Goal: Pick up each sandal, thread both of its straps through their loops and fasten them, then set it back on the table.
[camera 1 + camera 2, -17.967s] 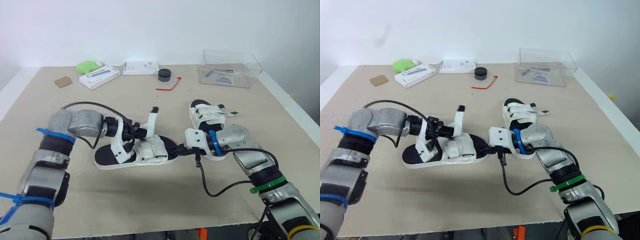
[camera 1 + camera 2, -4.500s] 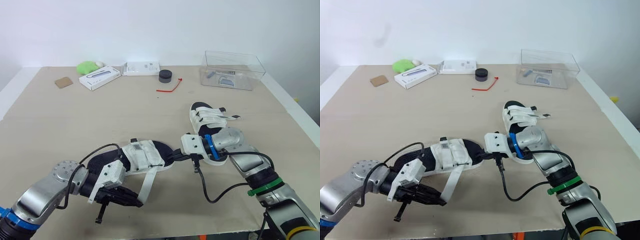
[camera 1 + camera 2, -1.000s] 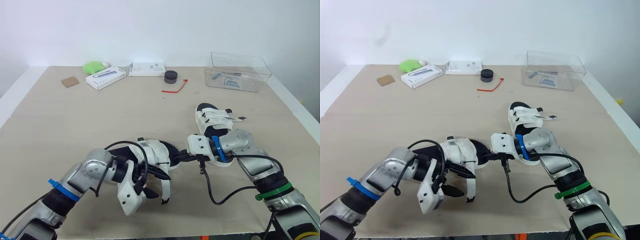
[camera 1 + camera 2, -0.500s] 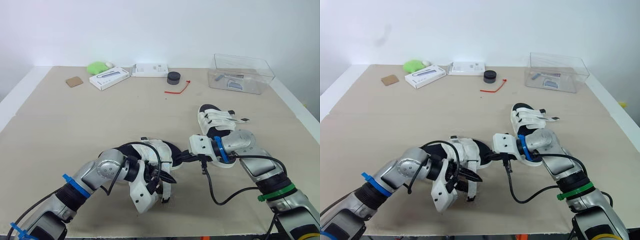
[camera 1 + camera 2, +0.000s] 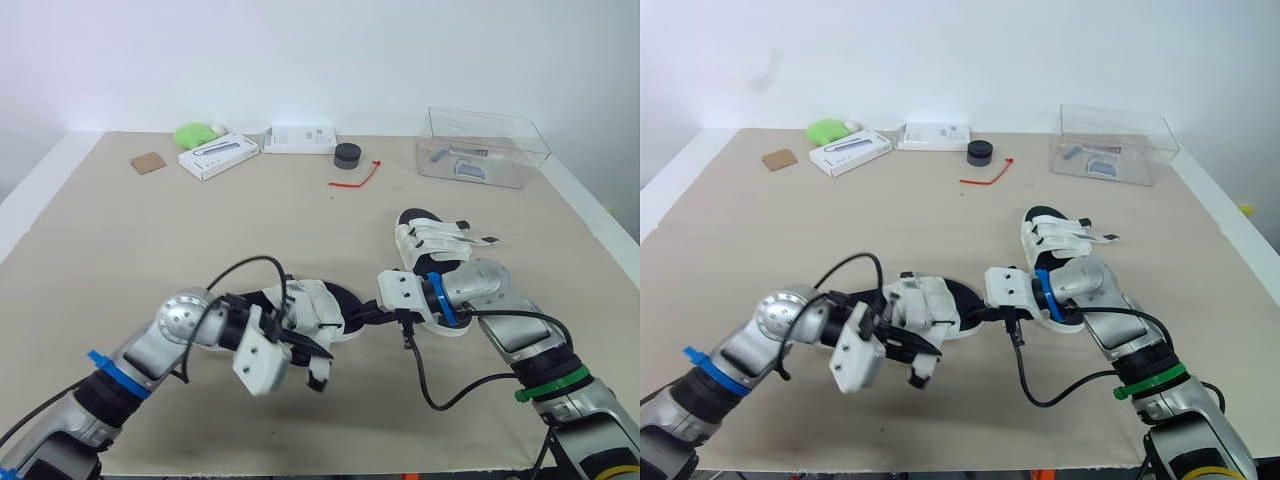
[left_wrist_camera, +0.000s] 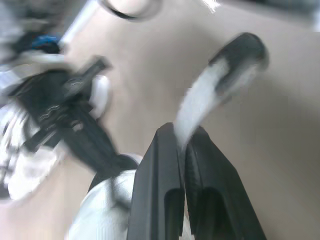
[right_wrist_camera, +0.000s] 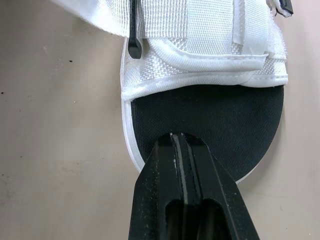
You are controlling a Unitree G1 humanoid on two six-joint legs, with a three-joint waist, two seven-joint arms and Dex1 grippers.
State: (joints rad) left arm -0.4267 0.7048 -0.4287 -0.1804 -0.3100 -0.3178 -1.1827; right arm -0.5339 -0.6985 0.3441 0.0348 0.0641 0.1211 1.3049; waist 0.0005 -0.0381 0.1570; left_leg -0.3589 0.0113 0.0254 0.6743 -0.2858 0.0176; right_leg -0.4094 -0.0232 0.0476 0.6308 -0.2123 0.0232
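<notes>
tabletop (image 5: 150, 230): your right gripper (image 7: 178, 137) presses on the sandal (image 5: 318, 305) at 3 o'clock, anchoring it while your left gripper (image 6: 181, 132) clamps the strap (image 6: 200, 95).

My left arm (image 5: 150, 350) reaches in from the near left corner of the bench (image 5: 150, 220), elbow bent, forearm low and pointing right. On that side my left hand (image 6: 181, 135) is rolled sideways, fingers pinched tight on a strap (image 6: 200, 95). My right arm (image 5: 515, 335) comes in from the near right corner, angled toward the middle, with my right hand (image 7: 179, 136) low, fingers squeezed together, no gap.
</notes>
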